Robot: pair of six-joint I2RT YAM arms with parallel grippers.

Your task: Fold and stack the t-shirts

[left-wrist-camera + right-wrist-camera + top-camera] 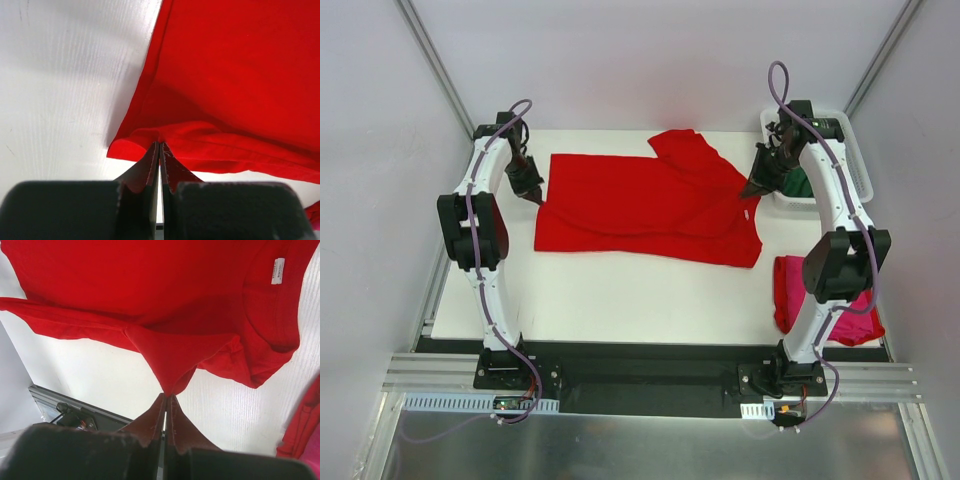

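The bright red t-shirt (640, 205) lies spread across the white table, one sleeve sticking out at the back. My left gripper (533, 195) is shut on its left corner, and the pinched fabric bunches at the tips (159, 145). My right gripper (750, 192) is shut on a peak of red cloth (168, 395) near the collar, with the shirt (150, 290) lifted high there. The magenta-pink t-shirt (788, 290) lies folded at the near right, partly hidden by the right arm. Dark green cloth (800, 183) shows in the basket behind the right wrist.
A white lattice basket (855, 165) stands at the back right corner. White walls close in on both sides. The table's near edge meets a black rail (640, 365) carrying the arm bases. A white neck label (278, 271) shows inside the red collar.
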